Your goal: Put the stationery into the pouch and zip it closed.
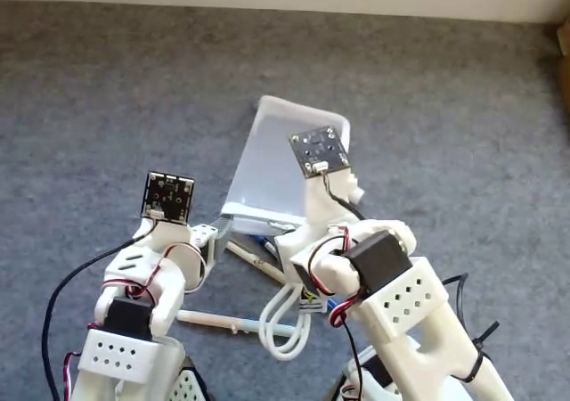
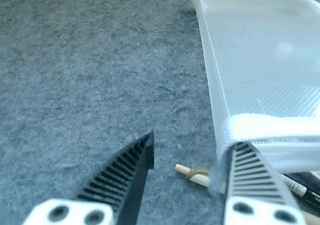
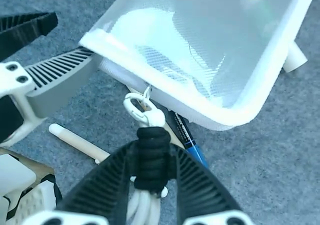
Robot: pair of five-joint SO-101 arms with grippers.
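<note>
The white mesh pouch [image 1: 280, 165] lies mid-table with its open mouth toward the arms. My left gripper [image 2: 194, 142] is open, and one finger [image 2: 247, 177] touches the pouch [image 2: 265, 70] at its near corner. My right gripper [image 3: 152, 152] is shut on the black band of a coiled white cable [image 1: 285, 325], just in front of the pouch mouth [image 3: 200, 50]. A small white pull loop [image 3: 140, 110] hangs at the pouch's edge above the band. A cream pen [image 1: 223, 321] and a blue pen [image 3: 192, 147] lie on the carpet beside the mouth.
Grey carpet [image 1: 107, 98] covers the table all round the pouch. A second cream pen's tip [image 2: 192, 174] and a black pen [image 2: 300, 187] lie under the pouch's near edge. The left arm's open fingers [image 3: 60, 75] stand close beside my right gripper.
</note>
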